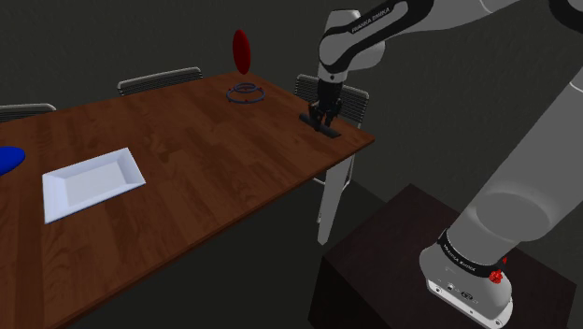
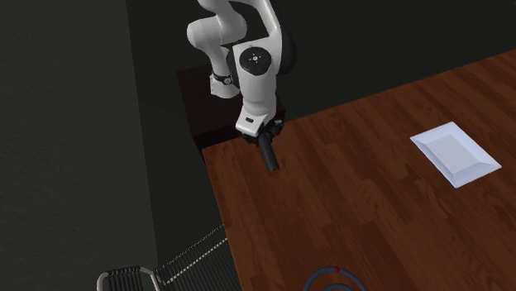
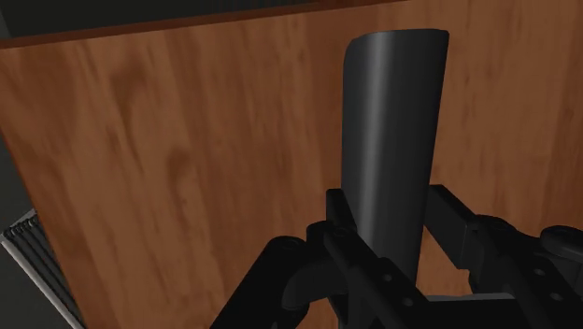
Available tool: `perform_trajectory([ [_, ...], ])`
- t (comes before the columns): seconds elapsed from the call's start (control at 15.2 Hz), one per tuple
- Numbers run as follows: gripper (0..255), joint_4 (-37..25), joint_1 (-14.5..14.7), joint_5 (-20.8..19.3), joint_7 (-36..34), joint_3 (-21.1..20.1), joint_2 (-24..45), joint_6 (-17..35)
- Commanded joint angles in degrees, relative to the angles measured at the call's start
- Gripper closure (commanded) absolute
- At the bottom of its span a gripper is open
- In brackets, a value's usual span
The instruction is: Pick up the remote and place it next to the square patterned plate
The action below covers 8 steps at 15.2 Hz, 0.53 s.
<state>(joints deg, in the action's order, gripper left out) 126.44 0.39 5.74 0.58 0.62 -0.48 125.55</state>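
The black gripper (image 1: 321,116) points down over the wooden table (image 1: 206,159), close to the corner nearest the stand. Its fingers (image 3: 344,217) are narrowed onto the dark remote (image 3: 392,131), pressing on both of its long sides, and the rest of the remote juts out past the fingertips. Whether the remote rests on the wood or is slightly raised cannot be told. In the shoulder view it sits at roughly 2 o'clock from the white square plate (image 1: 93,182), well apart from it. A dark ring-shaped object (image 1: 246,92) lies at 10 o'clock from the gripper.
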Motion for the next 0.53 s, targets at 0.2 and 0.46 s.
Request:
perform_trajectory([
  [0.2,255,-1.84,-0.02,-0.23,-0.36,0.01,-1.36,-3.21],
  [0.46,255,-1.67,2.77,-0.07,-5.97,-2.93,-1.42,-2.63],
])
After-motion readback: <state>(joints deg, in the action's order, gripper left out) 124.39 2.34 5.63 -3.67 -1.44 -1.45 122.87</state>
